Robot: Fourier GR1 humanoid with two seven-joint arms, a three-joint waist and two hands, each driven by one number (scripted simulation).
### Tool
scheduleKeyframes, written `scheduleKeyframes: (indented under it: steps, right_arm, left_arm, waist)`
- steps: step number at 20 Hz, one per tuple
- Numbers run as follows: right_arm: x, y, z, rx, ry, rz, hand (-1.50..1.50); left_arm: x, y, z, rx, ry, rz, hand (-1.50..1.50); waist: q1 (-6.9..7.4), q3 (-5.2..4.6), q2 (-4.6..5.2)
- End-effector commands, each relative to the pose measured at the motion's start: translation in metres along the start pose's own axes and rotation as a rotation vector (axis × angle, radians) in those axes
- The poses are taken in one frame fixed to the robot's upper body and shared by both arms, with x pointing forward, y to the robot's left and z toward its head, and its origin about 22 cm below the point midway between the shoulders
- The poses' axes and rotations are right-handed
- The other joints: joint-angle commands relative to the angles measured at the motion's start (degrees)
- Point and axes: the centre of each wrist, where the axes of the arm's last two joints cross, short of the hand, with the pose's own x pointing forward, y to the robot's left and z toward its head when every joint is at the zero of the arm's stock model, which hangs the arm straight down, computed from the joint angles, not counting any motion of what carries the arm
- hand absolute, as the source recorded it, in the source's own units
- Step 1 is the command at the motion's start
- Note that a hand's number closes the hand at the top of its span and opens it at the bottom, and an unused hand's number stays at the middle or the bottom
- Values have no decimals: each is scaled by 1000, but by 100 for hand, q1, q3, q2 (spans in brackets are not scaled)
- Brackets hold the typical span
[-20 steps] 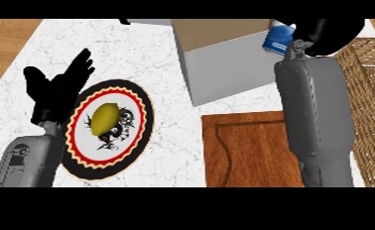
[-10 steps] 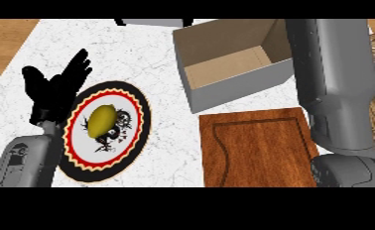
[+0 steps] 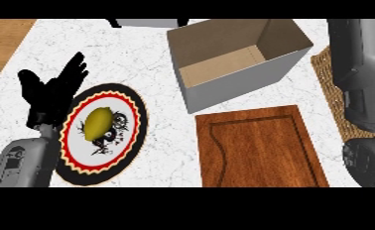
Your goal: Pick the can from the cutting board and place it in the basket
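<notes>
- Wood board (image 3: 256, 147), near right, lies bare: no can shows on it or anywhere in view, so where the can is cannot be told.
- By its kind, a can should be light, stiff and smooth-sided, likely slippery; best taken round its middle.
- Woven basket (image 3: 323, 65) peeks out at the right edge behind the right forearm (image 3: 355, 75); that hand is out of view.
- Open grey box (image 3: 238, 58) stands far of the board.
- Left hand (image 3: 51, 92) rests at left, fingers spread and released, beside the plate (image 3: 132, 130) with a lemon (image 3: 96, 123).
</notes>
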Motion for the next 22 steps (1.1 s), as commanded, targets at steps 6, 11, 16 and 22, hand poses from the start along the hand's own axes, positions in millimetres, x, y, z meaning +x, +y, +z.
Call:
scheduleKeyframes:
  steps: [6,11,16,22]
  right_arm:
    - [-26,15,-33,-43,223,48,150]
    - [-58,43,-21,-36,209,81,150]
    - [-82,50,-35,-35,226,23,150]
    - [-136,61,-57,-221,354,16,150]
  left_arm:
    - [-3,11,9,30,11,-3,0]
    - [-5,24,17,51,28,2,0]
    - [-21,4,16,22,20,17,0]
    - [0,18,10,62,15,7,0]
  waist:
    - [-214,10,-96]
    - [-265,10,-123]
    - [-294,10,-111]
    - [-326,12,-92]
